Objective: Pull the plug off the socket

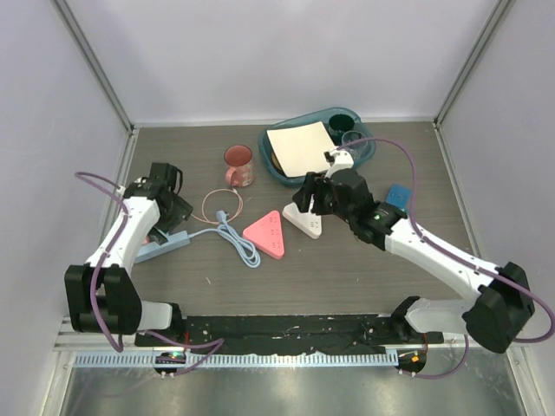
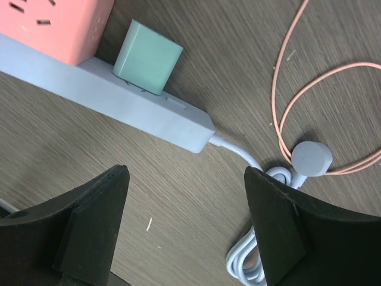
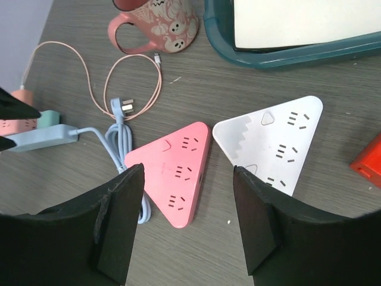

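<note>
We see the left claw [image 2: 186,173] spread wide and empty near the pink plug [image 2: 53,24], seated in the blue socket [image 2: 119,95]; the right claw [image 3: 189,173] gapes empty too.

The pink plug [image 2: 50,27] is being carried by the blue socket [image 2: 128,104] beside a green adapter [image 2: 147,56]; the gripper [image 2: 186,179] is being held with jaws apart.

Pink triangular board [image 3: 176,179] lies flat. White triangular board [image 3: 280,143] sits just right of it; mug [image 1: 239,165] beyond-left; teal tray [image 3: 297,55] beyond-right.
</note>
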`<state>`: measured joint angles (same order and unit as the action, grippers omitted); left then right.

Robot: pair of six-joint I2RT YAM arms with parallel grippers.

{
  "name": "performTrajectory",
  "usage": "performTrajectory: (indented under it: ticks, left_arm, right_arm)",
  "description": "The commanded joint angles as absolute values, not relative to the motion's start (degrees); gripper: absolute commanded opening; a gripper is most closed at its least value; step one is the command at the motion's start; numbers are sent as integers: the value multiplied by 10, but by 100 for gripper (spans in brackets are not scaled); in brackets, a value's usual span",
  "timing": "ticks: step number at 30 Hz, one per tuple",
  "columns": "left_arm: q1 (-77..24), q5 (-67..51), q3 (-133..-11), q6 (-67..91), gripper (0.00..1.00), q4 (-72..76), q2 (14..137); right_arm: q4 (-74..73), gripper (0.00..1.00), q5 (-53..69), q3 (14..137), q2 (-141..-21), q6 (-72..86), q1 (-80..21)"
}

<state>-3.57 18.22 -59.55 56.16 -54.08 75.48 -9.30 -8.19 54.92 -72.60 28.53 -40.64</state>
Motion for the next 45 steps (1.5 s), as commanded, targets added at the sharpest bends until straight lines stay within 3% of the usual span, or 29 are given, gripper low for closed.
performTrajectory:
  ticks: [1, 6, 13, 23, 30, 31, 32, 33, 35, 40, 41, 45]
  left_arm:
    - [-32, 211, -617, 652, 84, -548, 775]
    - [-12, 239, -608, 737, 89, -553, 791]
    - [39, 189, -586, 781, 94, -538, 828]
    - [38, 173, -558, 794, 83, -518, 864]
    - [37, 145, -515, 740, 55, -478, 868]
    - [37, 131, -512, 726, 39, -471, 867]
    - [37, 117, -507, 697, 30, -450, 865]
    - [37, 103, -497, 686, 13, -441, 862]
    - [37, 66, -488, 663, 0, -421, 848]
    - [37, -63, -418, 572, 1, -309, 759]
    - [36, -74, -407, 565, 4, -273, 744]
    - [37, -81, -368, 569, 34, -268, 687]
  right_arm:
    - [-112, 67, -64, 518, -683, 285, -404]
    - [-124, 67, -57, 501, -637, 280, -404]
    - [-135, 67, -56, 489, -603, 272, -403]
    - [-123, 67, -50, 480, -610, 272, -404]
    - [-113, 67, -36, 483, -621, 282, -404]
    - [-113, 67, -34, 486, -623, 282, -404]
    - [-113, 67, -33, 488, -624, 282, -404]
    - [-113, 67, -28, 492, -628, 282, -404]
    - [-113, 67, -21, 497, -638, 287, -405]
    - [-78, 67, 11, 508, -678, 309, -423]
    - [-71, 67, 11, 511, -687, 320, -429]
    - [-69, 68, 2, 555, -735, 325, -464]
